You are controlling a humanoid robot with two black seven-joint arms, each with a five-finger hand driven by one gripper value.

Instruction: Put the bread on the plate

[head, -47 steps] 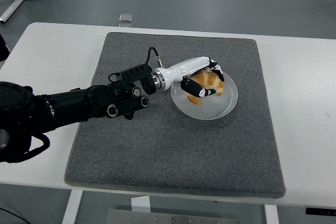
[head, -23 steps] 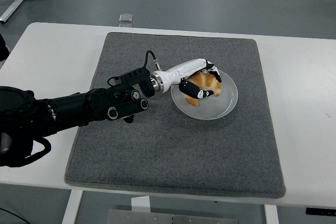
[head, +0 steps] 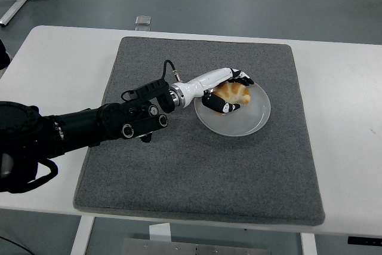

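Now the left robot hand (head: 225, 92) has loosened off the bread (head: 237, 92).

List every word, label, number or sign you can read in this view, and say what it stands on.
None can be read. The left hand, bread, plate, grey mat and white table show no print. The small object on the floor is too small to tell.

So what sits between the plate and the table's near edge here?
In the head view, only bare grey mat lies between the plate and the table edge, then a white strip; nothing stands there.
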